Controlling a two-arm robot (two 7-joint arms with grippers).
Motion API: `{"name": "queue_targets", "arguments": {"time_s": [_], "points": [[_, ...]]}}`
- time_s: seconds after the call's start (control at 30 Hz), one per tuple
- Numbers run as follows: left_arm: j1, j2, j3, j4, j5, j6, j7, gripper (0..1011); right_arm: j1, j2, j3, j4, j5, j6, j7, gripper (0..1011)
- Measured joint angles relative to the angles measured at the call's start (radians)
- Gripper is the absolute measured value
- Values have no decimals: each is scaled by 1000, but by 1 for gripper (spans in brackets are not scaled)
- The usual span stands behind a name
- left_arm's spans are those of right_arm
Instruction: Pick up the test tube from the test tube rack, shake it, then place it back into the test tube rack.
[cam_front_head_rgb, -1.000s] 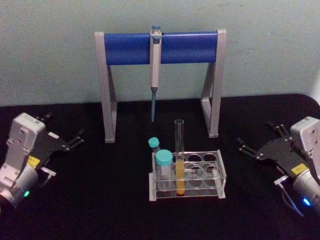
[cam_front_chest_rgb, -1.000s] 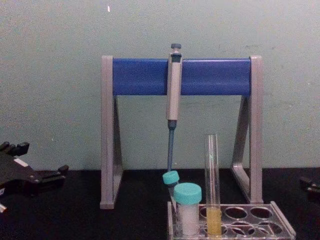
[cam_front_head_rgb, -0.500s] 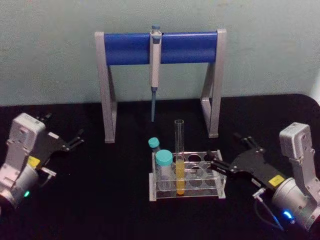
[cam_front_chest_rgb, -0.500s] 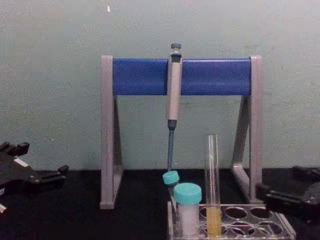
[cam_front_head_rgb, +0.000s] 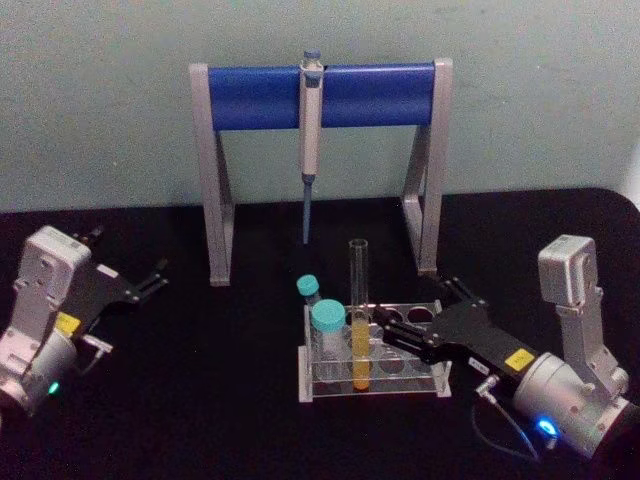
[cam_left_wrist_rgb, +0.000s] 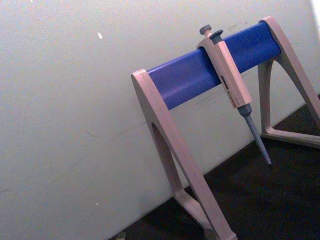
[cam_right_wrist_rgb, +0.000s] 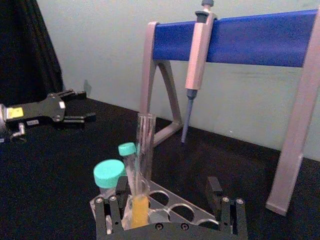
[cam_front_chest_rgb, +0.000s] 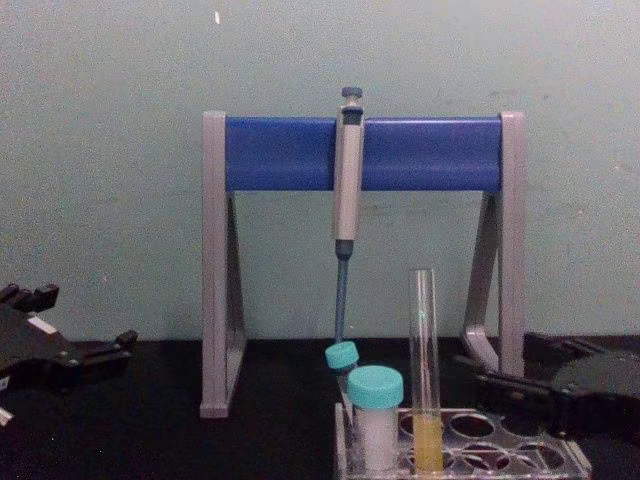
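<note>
Grasp pending: right gripper (cam_front_head_rgb: 388, 333) open over test tube rack (cam_front_head_rgb: 441, 372), test tube (cam_front_head_rgb: 358, 290) upright in rack just ahead of it. Should centre jaws on bare glass, close gently. Left gripper (cam_front_head_rgb: 150, 280) open, parked well apart.

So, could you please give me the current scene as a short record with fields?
test tube: upright in the test tube rack, yellow-orange liquid inside, not lifted
right gripper: fingers open, reaching over the rack toward the tube
left gripper: open, parked far left on the table
also in rack: two teal-capped vials
behind: pipette hanging on the stand
</note>
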Motion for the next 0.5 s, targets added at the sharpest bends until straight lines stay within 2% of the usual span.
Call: {"name": "queue_targets", "arguments": {"time_s": [0.5], "points": [[0, 0, 0, 0, 0, 0, 0, 1001, 76, -68, -13, 70, -12, 33, 65, 1000]]}}
